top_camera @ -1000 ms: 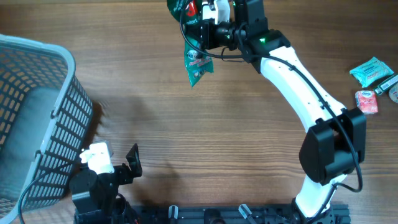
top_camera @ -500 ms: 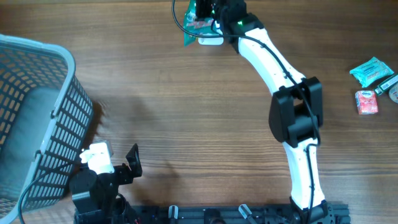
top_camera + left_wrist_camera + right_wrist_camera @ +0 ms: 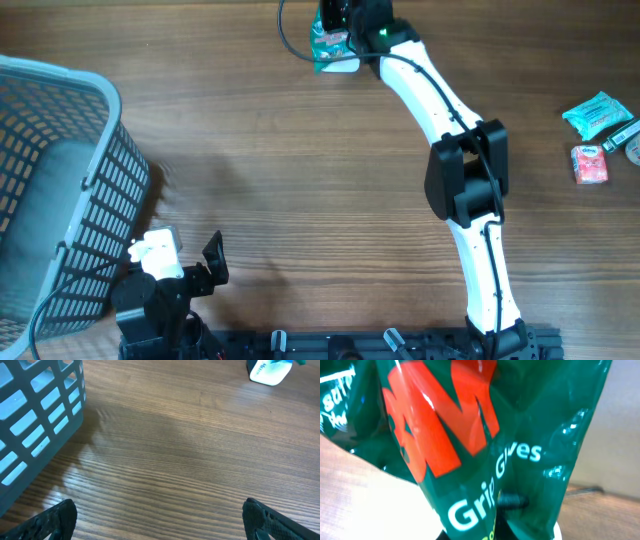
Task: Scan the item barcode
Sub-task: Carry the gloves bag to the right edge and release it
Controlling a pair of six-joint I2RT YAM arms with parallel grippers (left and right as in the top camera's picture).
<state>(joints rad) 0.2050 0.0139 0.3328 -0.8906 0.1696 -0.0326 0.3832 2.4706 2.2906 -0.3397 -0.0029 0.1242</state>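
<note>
My right gripper [image 3: 338,28] is stretched to the far edge of the table, shut on the item, a green plastic packet [image 3: 326,38] with red and white print. The packet hangs just over a white scanner [image 3: 340,66]. In the right wrist view the packet [image 3: 485,435] fills the picture, hides most of my fingers, and has the white scanner [image 3: 380,505] right behind it. My left gripper [image 3: 188,262] rests at the near left, open, with only bare wood between its fingertips [image 3: 61,516]. Far off in that view the scanner [image 3: 267,371] shows at the top right.
A large grey-blue mesh basket [image 3: 60,190] stands at the left, close to my left gripper, its wall [image 3: 35,425] filling the left wrist view's corner. A teal packet [image 3: 597,112] and a pink packet [image 3: 589,163] lie at the right edge.
The right arm has carried the green packet toward the far edge, from hanging free to sitting over the white scanner. The left arm has not moved.
</note>
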